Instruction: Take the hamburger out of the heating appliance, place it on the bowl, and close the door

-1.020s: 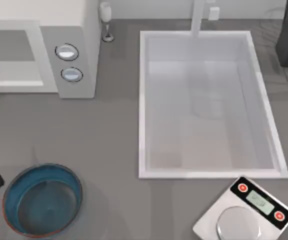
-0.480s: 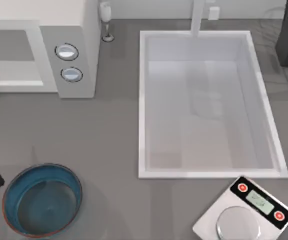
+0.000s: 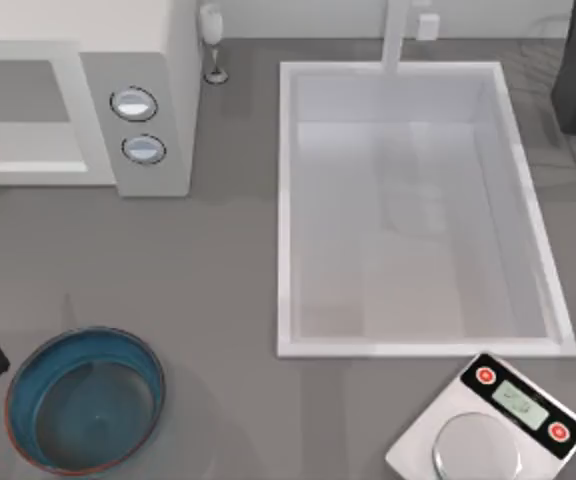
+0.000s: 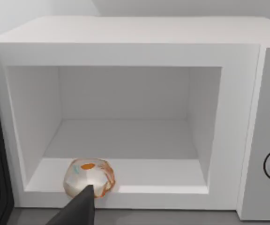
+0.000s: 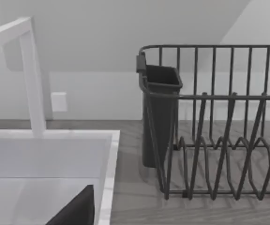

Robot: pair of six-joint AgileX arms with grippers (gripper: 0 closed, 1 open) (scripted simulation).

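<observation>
1 whitish, orange-topped hamburger point(image 4: 88, 177) sits inside the microwave point(image 4: 125, 51).

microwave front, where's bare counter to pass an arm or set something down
Widest bare patch: the grey counter between the microwave, the sink and the bowl. No strip runs between sink and scale. Inside the microwave, the floor beside the hamburger is free. The counter is crowded by the dish rack right of the sink.

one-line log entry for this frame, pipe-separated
stage: pre-grasp | hamburger: at front edge inside microwave, door open | bowl: empty | left gripper: facing hamburger | right arm: parked by sink
</observation>
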